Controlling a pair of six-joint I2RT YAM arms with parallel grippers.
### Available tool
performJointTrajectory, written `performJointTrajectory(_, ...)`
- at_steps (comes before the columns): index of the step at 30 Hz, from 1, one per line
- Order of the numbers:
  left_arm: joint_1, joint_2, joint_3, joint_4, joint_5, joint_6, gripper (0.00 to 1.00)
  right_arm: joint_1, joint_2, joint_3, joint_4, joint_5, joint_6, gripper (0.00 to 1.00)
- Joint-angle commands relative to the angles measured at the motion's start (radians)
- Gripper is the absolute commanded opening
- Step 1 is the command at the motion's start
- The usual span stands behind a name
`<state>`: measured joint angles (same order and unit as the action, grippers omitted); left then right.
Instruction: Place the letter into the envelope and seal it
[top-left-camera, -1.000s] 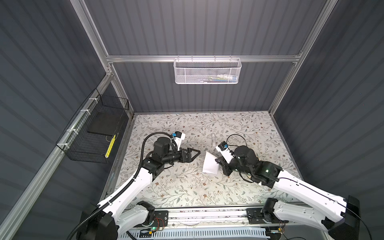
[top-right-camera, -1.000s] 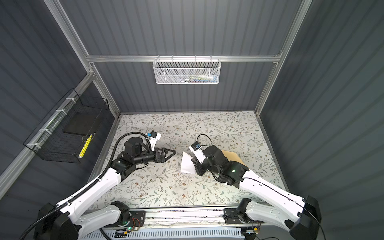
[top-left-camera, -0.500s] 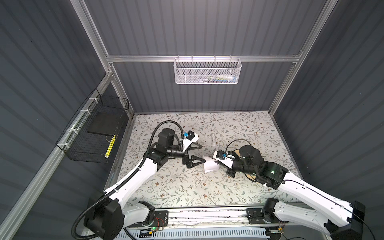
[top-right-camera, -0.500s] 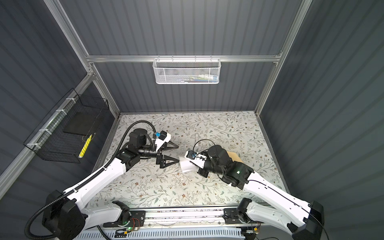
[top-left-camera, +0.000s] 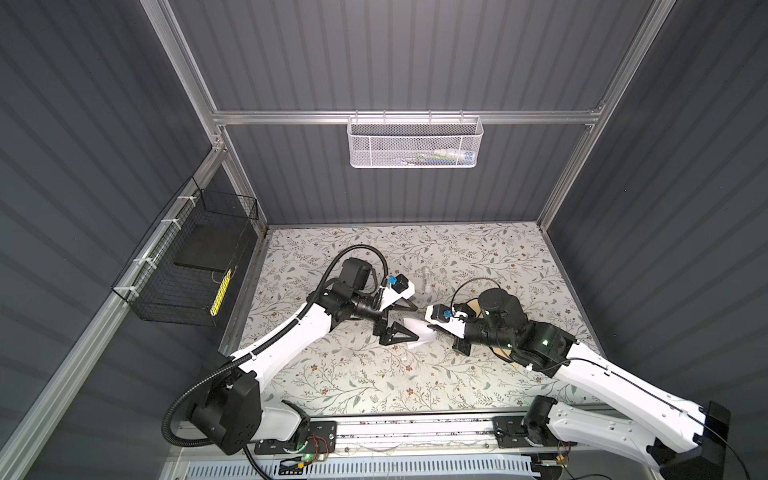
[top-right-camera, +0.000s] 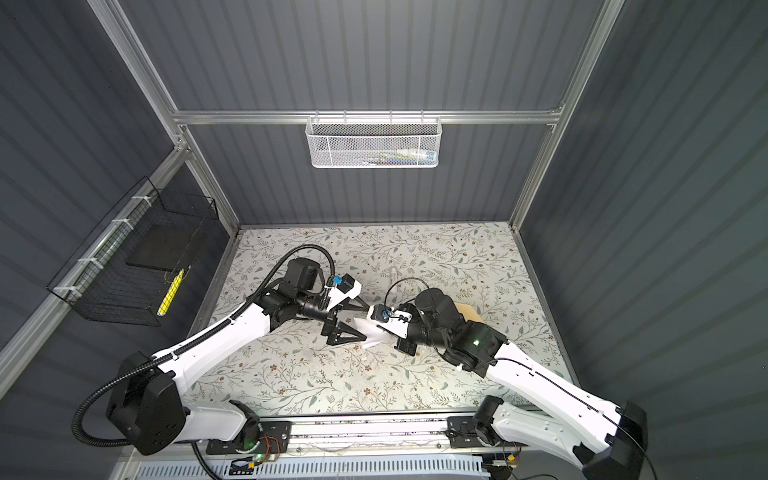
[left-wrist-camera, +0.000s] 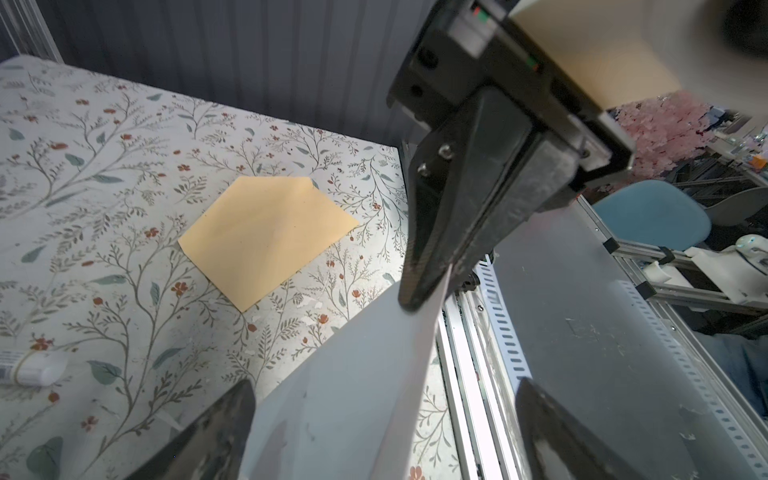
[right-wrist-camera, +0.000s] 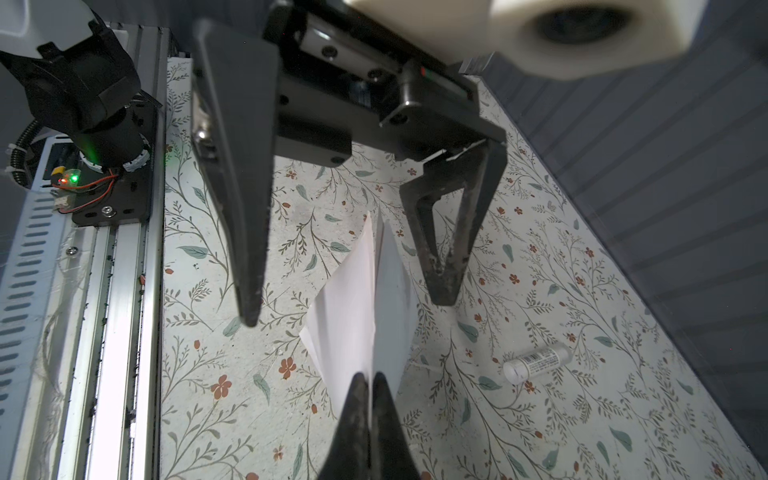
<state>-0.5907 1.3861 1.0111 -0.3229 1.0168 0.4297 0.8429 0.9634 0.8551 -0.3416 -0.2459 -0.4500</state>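
While the right gripper (right-wrist-camera: 369, 380) clamps the letter (right-wrist-camera: 353, 299) aloft, the left gripper (left-wrist-camera: 384, 386) straddles it, jaws apart. The kraft envelope (left-wrist-camera: 266, 237) lies flap-open nearby; inserting and sealing remain.

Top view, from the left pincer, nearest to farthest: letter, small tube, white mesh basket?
1. Letter, between the open jaws of the left pincer.
2. Tube, lying just behind it.
3. White mesh basket, hanging far back, up high.

Floral table (top-left-camera: 353, 374) with envelope (left-wrist-camera: 266, 237), tube (right-wrist-camera: 536, 363)
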Motion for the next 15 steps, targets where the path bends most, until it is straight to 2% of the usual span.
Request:
performJointTrajectory(1, -0.006, 0.011, 0.034, -0.045, -0.012, 0.034, 0.88, -0.005, 0.005, 0.034, -0.008, -0.040, -0.004, 0.00)
performJointTrajectory(6, -0.010, 0.038, 0.052, -0.058, -0.001, 0.046, 0.52, -0.005, 0.012, 0.042, -0.010, -0.056, -0.010, 0.00)
performJointTrajectory(11, -0.015, 0.048, 0.062, -0.064, 0.031, 0.050, 0.25, -0.005, 0.033, 0.047, -0.001, -0.068, 0.004, 0.00)
performJointTrajectory(13, -0.015, 0.048, 0.069, -0.089, 0.027, 0.075, 0.07, -0.006, 0.031, 0.040, 0.019, -0.067, 0.023, 0.00)
performJointTrajectory(14, -0.014, 0.043, 0.069, -0.100, 0.023, 0.084, 0.02, -0.008, 0.027, 0.037, 0.027, -0.067, 0.034, 0.00)
performJointTrajectory(15, -0.014, 0.037, 0.069, -0.107, 0.016, 0.087, 0.00, -0.012, 0.018, 0.032, 0.034, -0.068, 0.050, 0.07)
